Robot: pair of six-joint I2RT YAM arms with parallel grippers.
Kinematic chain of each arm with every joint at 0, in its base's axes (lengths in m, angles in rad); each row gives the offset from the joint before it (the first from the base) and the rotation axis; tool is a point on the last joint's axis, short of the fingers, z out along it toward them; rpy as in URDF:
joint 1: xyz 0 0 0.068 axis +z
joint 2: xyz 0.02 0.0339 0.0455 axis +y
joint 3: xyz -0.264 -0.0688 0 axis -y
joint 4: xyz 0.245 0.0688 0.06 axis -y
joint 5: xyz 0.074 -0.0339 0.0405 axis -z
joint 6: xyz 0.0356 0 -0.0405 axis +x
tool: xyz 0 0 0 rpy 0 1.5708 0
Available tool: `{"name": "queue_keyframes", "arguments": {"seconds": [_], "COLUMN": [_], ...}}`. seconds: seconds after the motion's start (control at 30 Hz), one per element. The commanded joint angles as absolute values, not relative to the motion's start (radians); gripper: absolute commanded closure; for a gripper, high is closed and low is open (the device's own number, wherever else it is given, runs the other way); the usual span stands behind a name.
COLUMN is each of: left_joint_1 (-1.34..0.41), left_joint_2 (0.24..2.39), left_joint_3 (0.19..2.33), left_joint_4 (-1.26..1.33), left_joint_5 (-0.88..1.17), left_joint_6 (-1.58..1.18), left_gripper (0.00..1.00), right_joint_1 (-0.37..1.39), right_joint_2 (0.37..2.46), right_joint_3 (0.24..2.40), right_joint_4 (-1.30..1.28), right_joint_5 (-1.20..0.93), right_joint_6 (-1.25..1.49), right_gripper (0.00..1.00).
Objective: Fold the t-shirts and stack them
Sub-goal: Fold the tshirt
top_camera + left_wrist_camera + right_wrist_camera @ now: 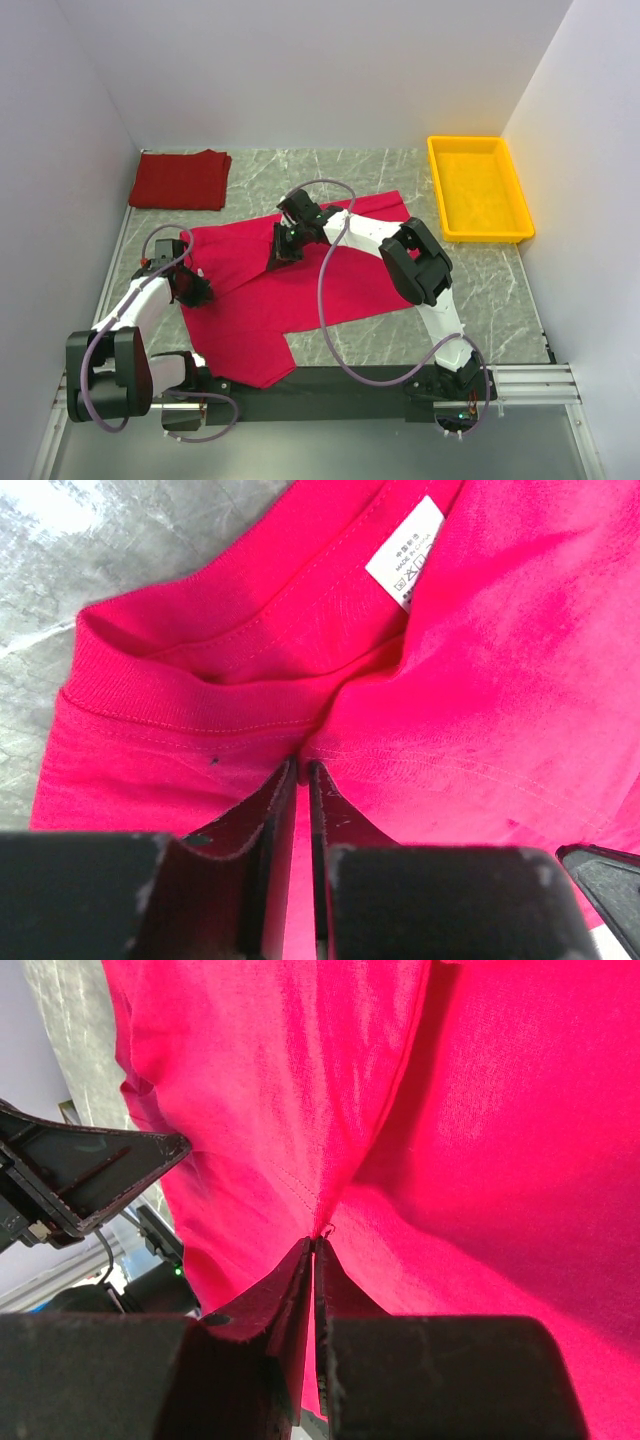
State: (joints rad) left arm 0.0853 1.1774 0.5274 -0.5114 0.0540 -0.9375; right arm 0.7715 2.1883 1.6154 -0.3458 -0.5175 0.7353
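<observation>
Centrally, t-shirt (260, 310); marbled table (330, 170); white walls (330, 70)

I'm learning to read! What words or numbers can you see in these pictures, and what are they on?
"MADE IN CHINA": on the white neck label inside the collar of the bright crimson t-shirt.
Smaller marks above and below it on that label: too small to read.
Darker red t-shirt, yellow tray: no writing visible.
</observation>
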Motion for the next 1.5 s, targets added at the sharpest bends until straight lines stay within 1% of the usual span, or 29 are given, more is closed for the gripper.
{"name": "queue_keyframes", "arguments": {"seconds": [0.0, 0.07, 0.3, 0.57, 0.97, 1.47], "left_joint_1": [0.083, 0.081, 0.083, 0.081, 0.081, 0.083], "left_joint_2": [1.178, 1.177, 1.129, 1.068, 1.120, 1.098], "left_joint_3": [0.522, 0.519, 0.538, 0.577, 0.578, 0.589], "left_joint_4": [-0.480, -0.477, -0.509, -0.600, -0.595, -0.623], "left_joint_5": [0.035, 0.035, 0.052, 0.061, 0.081, 0.051], "left_joint_6": [-0.928, -0.927, -0.920, -0.920, -0.904, -0.919], "left_gripper": [0.85, 0.86, 0.99, 0.99, 0.99, 0.99], "right_joint_1": [0.767, 0.765, 0.767, 0.765, 0.764, 0.769], "right_joint_2": [2.140, 2.140, 2.129, 2.108, 2.086, 2.108], "right_joint_3": [1.614, 1.612, 1.603, 1.575, 1.554, 1.551], "right_joint_4": [-0.316, -0.313, -0.313, -0.313, -0.328, -0.325], "right_joint_5": [-0.531, -0.532, -0.529, -0.512, -0.472, -0.494], "right_joint_6": [0.738, 0.738, 0.739, 0.735, 0.718, 0.722], "right_gripper": [0.90, 0.90, 0.90, 0.91, 0.91, 0.90]}}
